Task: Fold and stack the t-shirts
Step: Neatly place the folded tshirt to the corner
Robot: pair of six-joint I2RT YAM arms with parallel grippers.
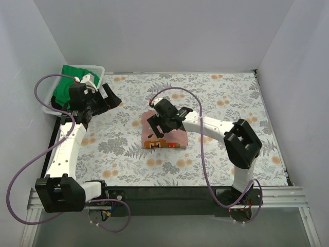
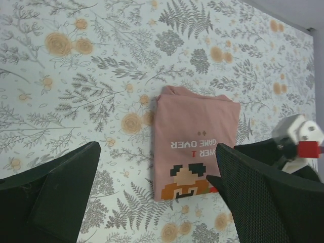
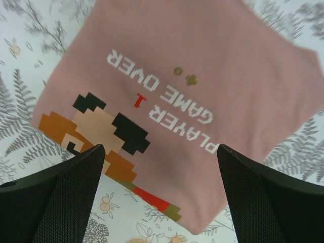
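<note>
Since the pink t-shirt (image 1: 177,138) lies folded well right of the basket (image 1: 100,68) under the spread right gripper (image 1: 163,123), the green t-shirt (image 1: 67,85) (1 of 2, bunched in the basket) looks next; the spread left gripper (image 1: 105,103) is just beside the basket, nearer.

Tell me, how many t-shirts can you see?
2. The pink t-shirt lies folded mid-table; the green t-shirt sits in the white basket, far left. Others may hide underneath.

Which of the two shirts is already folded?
The pink shirt with the game print: it lies as a flat, neat rectangle on the flowered cloth. The green shirt sits bunched in the white basket.
</note>
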